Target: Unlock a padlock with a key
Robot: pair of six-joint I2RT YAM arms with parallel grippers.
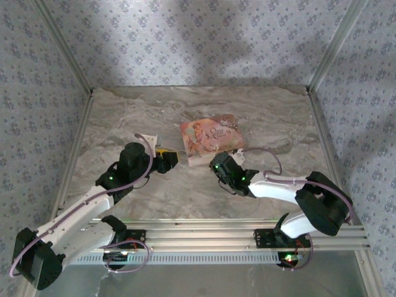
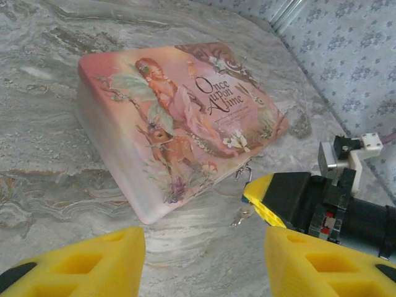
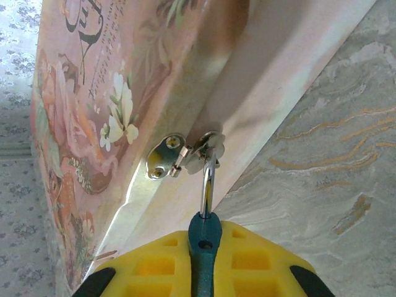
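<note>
Right fingers: my right gripper [image 3: 205, 253] has its yellow pads [image 3: 148, 266] pressed in on the blue body of the padlock [image 3: 204, 232], which I see edge-on between them.
Padlock: upright in that pinch. Its metal shackle [image 3: 209, 182] rises to the loop of the hasp [image 3: 166, 156].
Hasp: fixed on the side wall of the pink box [image 1: 209, 136], on the side facing my right arm.
Left fingers: my left gripper [image 2: 204, 263] has its fingers [image 2: 86, 263] spread wide with bare marble between them, gripping nothing.
Left gripper's place: just beside the box's left end, apart from it and pointing at the right gripper's tip.
Box's place: flat, printed lid up, near the middle of the tabletop [image 1: 154, 111], slightly toward the right edge.
</note>
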